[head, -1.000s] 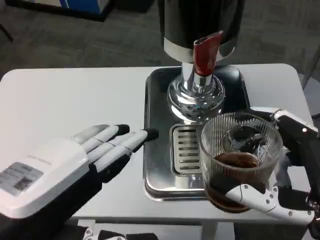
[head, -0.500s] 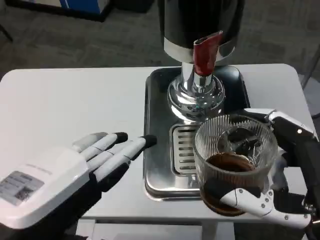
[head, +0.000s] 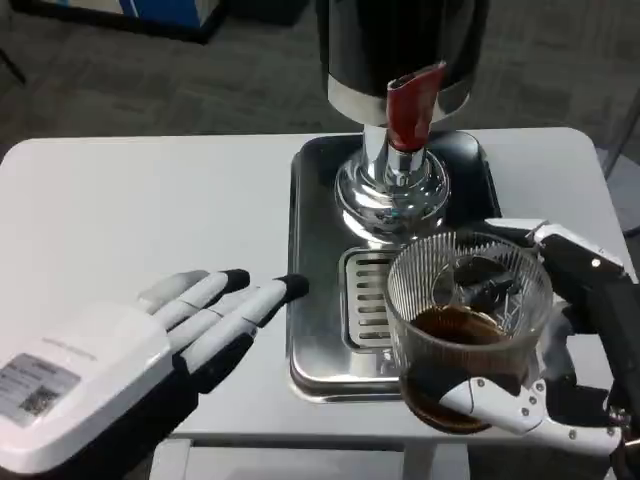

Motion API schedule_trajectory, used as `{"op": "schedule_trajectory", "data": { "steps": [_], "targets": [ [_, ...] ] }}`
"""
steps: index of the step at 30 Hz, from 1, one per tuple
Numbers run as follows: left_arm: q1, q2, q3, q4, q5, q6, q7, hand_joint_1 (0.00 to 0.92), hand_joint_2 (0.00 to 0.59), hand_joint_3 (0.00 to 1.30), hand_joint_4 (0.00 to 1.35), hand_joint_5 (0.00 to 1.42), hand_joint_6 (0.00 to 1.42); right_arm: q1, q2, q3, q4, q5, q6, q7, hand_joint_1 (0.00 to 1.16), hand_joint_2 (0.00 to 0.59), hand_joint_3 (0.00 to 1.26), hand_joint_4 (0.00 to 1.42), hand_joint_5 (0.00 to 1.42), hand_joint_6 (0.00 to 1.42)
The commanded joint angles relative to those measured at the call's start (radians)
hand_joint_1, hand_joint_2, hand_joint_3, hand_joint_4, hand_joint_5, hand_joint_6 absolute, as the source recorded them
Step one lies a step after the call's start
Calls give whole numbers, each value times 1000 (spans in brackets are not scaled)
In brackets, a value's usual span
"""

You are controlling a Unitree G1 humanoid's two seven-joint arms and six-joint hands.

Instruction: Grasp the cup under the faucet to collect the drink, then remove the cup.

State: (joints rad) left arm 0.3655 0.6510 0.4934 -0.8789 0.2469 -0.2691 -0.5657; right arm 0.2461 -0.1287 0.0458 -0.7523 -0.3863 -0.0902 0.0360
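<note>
A ribbed clear glass cup holds dark brown drink in its lower part. My right hand grips it, with one finger curved across its base and others behind its rim. The cup is held up over the front right corner of the steel drip tray, off the slotted grate. The dispenser's chrome base and red faucet lever stand behind it. My left hand is held open above the table, fingertips near the tray's left edge.
The white table stretches left of the tray, its front edge close under both hands. The black dispenser body rises at the back. Grey floor lies beyond the table.
The cup and my right hand have shifted slightly left and toward the front edge. My left hand has slid back a little toward me.
</note>
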Motion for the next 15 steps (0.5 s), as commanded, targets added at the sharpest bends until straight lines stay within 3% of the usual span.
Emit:
{"op": "schedule_trajectory", "data": {
  "steps": [1, 15],
  "targets": [
    [10, -4, -11, -16, 12, 0, -9, 0, 124, 0, 0, 0, 0, -1, 2, -12, -35, 23, -10, 3, 941, 127, 959, 1154, 1395, 1424],
    [-9, 4, -26, -8, 12, 7, -14, 0, 130, 0, 0, 0, 0, -5, 5, -18, -28, 23, -11, 6, 933, 125, 973, 1154, 1395, 1424]
  ]
}}
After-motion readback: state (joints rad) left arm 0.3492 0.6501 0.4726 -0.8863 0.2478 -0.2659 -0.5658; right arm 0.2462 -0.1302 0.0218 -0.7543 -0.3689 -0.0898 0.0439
